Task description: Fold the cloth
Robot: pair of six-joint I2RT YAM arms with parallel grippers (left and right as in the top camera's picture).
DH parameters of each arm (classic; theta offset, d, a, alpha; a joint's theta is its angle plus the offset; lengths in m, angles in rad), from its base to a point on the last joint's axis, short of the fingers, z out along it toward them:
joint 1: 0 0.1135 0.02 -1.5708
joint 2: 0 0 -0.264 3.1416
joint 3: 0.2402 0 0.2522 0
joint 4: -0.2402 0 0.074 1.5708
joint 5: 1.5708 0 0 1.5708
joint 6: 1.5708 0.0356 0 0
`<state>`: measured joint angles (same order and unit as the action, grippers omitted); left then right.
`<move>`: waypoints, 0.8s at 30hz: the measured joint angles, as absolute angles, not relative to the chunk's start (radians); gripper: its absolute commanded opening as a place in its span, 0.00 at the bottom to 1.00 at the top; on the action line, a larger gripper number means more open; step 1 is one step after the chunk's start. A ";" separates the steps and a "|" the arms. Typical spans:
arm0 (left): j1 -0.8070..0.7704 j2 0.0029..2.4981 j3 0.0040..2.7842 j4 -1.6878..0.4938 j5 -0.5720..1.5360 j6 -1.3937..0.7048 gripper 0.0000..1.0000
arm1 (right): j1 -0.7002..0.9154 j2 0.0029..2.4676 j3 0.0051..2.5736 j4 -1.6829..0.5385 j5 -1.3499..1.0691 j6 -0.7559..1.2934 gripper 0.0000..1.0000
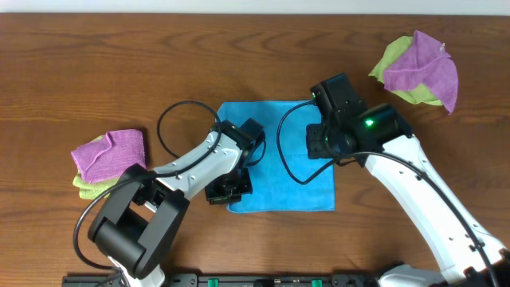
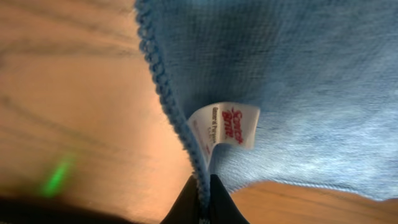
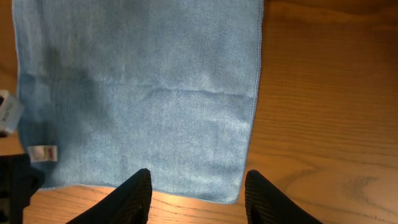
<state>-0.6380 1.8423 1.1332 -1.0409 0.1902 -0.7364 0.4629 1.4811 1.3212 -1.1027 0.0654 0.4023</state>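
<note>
The bright blue cloth [image 1: 283,155] lies flat in the middle of the wooden table. My left gripper [image 1: 229,188] is at its near left corner. In the left wrist view its fingers [image 2: 203,205] are shut on the cloth's stitched edge [image 2: 163,87], just below a white tag [image 2: 227,124]. My right gripper [image 1: 321,143] is over the cloth's right side. In the right wrist view its fingers [image 3: 198,177] are open and empty above the cloth [image 3: 137,93], with one cloth corner [image 3: 238,198] between them.
A purple cloth on a lime-green one [image 1: 107,155] lies at the left. Another purple and lime-green pile [image 1: 418,68] lies at the far right. Black cables [image 1: 179,119] loop over the table and the cloth by each arm.
</note>
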 measured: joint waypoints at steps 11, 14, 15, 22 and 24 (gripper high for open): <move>-0.638 1.842 1.133 -1.145 0.149 -0.735 0.25 | 0.463 1.481 1.321 -1.123 0.063 0.404 0.55; -0.638 1.842 1.133 -1.150 0.142 -0.731 0.43 | 0.463 1.480 1.321 -1.145 0.062 0.408 0.57; -0.638 1.842 1.132 -1.153 0.139 -0.735 0.49 | 0.463 1.479 1.321 -1.151 0.062 0.410 0.58; -0.638 1.842 1.131 -1.218 0.086 -0.733 0.70 | 0.462 1.423 1.321 -1.187 0.062 0.416 0.57; -0.638 1.842 1.131 -1.235 0.071 -0.733 0.70 | 0.458 1.397 1.321 -1.211 0.061 0.424 0.56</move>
<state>-0.6380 1.8423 1.1305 -1.2354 0.0711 -0.7334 0.4576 1.3972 1.3212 -1.2106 0.0608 0.4244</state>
